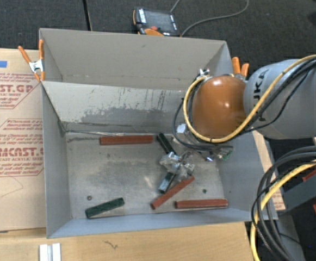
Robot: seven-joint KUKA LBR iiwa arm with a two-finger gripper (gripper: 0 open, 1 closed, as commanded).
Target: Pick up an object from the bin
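Red-brown stick (172,193) by the tool (175,165) slants lower-left to upper-right.

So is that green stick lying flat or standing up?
Lying flat: the dark green stick rests lengthwise on the bin floor, toward the view's lower left, apart from the gripper.

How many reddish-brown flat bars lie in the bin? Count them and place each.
3. One reddish-brown flat bar lies along the back of the floor; a second bar slants just below the tool; a third bar lies front right. The arm may hide others.
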